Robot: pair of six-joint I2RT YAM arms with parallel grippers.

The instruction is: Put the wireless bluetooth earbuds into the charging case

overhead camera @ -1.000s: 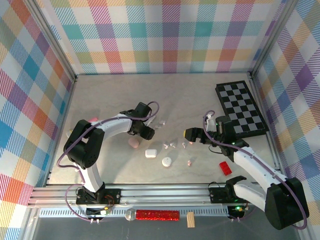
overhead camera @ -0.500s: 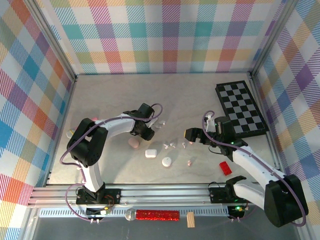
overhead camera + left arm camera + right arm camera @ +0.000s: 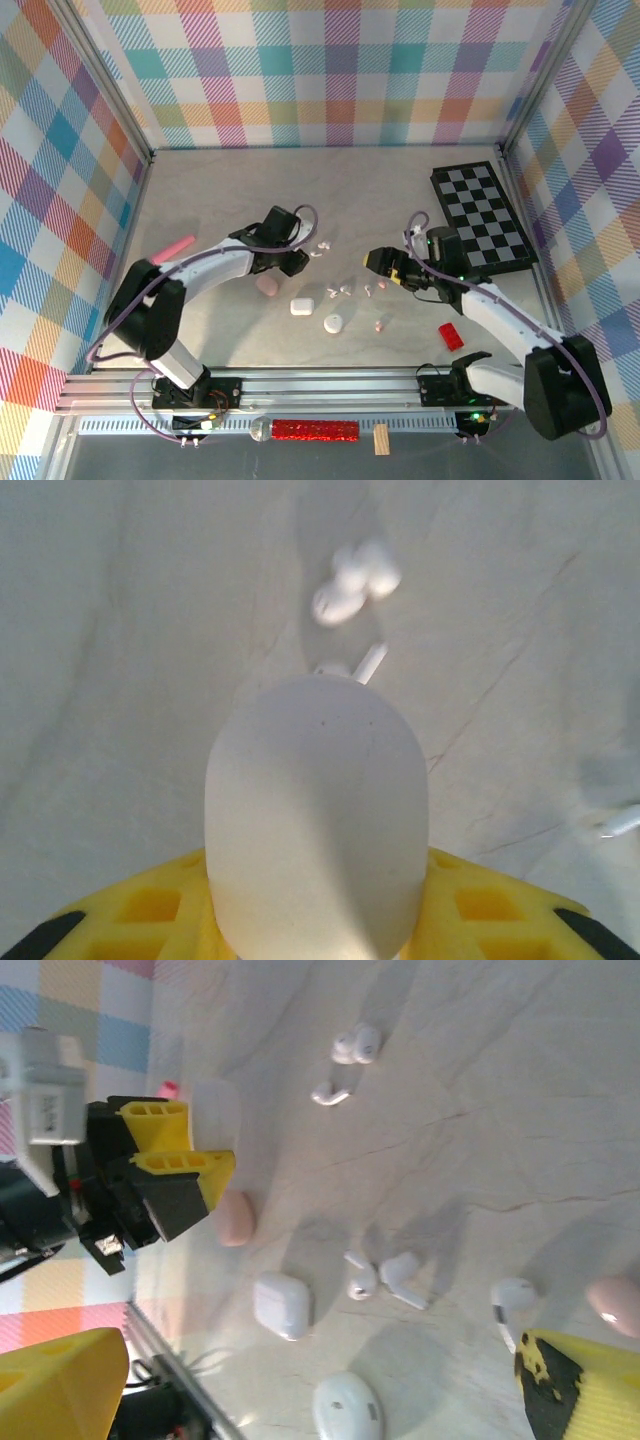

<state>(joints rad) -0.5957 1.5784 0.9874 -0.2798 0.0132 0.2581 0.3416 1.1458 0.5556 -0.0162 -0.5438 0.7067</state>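
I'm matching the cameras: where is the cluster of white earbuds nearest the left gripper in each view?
Top external: white earbuds mid-table, just right of the left gripper.
Left wrist: upper centre, beyond the gripper.
Right wrist: top centre.
Shared landmark: the left gripper, close by them in every view.

Earbuds [image 3: 402,1268]: white glossy plastic. Case [image 3: 318,820]: smooth, matt, frosted white plastic. Table [image 3: 220,200]: pale matt surface, stone-like, with fine veins. Frame rail [image 3: 300,385]: bare ribbed metal.
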